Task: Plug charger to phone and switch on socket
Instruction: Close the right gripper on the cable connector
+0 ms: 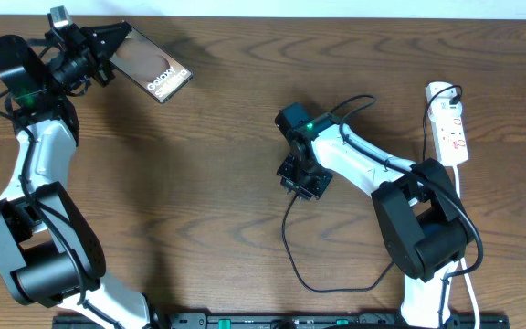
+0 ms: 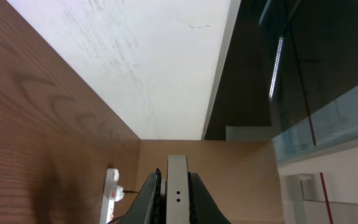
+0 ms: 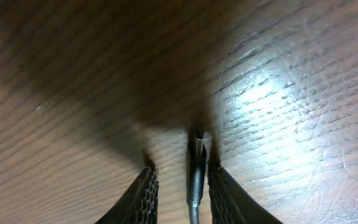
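Note:
The dark brown phone (image 1: 158,71) with its "Galaxy" lettering is held off the table at the back left, my left gripper (image 1: 120,43) shut on one end. In the left wrist view its pale edge (image 2: 176,193) stands clamped between the fingers. The charger (image 1: 286,238) is a thin black cable looping over the table to my right gripper (image 1: 299,183), which points down at the wood. Its plug tip (image 3: 196,177) lies between the right gripper's (image 3: 180,169) parted jaws, close to the right pad and with a gap to the left pad. The white socket (image 1: 450,123) lies at the far right.
A black plug (image 1: 447,92) sits in the socket's far end, and the white cord (image 1: 460,187) runs from it toward the front edge. The socket (image 2: 111,190) also shows small beyond the phone in the left wrist view. Both arm bases stand along the front edge.

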Available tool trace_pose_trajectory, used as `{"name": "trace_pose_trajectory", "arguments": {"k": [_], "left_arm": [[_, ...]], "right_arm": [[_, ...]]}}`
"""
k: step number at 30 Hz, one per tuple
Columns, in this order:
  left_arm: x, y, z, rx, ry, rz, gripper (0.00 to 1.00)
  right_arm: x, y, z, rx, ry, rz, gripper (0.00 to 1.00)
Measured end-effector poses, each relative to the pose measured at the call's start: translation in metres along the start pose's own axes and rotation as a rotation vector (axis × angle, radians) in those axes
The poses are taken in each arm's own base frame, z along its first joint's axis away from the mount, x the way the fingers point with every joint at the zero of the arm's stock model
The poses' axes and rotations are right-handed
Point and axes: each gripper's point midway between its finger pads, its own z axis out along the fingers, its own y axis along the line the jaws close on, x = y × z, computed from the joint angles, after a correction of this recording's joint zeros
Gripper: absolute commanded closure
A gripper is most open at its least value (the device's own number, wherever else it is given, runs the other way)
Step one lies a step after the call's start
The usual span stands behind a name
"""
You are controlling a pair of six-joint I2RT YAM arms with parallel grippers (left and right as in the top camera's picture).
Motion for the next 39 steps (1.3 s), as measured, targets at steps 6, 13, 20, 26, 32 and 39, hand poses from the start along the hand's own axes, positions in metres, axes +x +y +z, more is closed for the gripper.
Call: {"name": "trace_pose_trajectory", "arguments": {"k": [6,13,20,26,32,39], "left_arm": [[0.0,0.0,0.0,0.0,0.0,0.002,0.93],[0.0,-0.0001,0.0,0.0,0.0,0.002,0.93],[0.0,-0.0001,0.0,0.0,0.0,0.002,0.93],[0.0,0.0,0.0,0.0,0.0,0.002,0.93],[0.0,0.0,0.0,0.0,0.0,0.002,0.93],[0.0,0.0,0.0,0.0,0.0,0.002,0.93]], "right_arm": [[-0.0006,-0.0016,0.0,0.007,-0.005,0.001,0.8],[-0.0002,-0.0017,0.0,0.008,-0.002,0.001,0.8],[0.0027,-0.0073,0.0,0.03,0.01,0.006,0.82],[0.0024,-0.0067,0.0,0.028,0.009,0.005,0.86],[0.0023,-0.0065,0.0,0.027,0.008,0.004,0.91],[0.0022,-0.0064,0.0,0.026,0.008,0.002,0.99]]}}
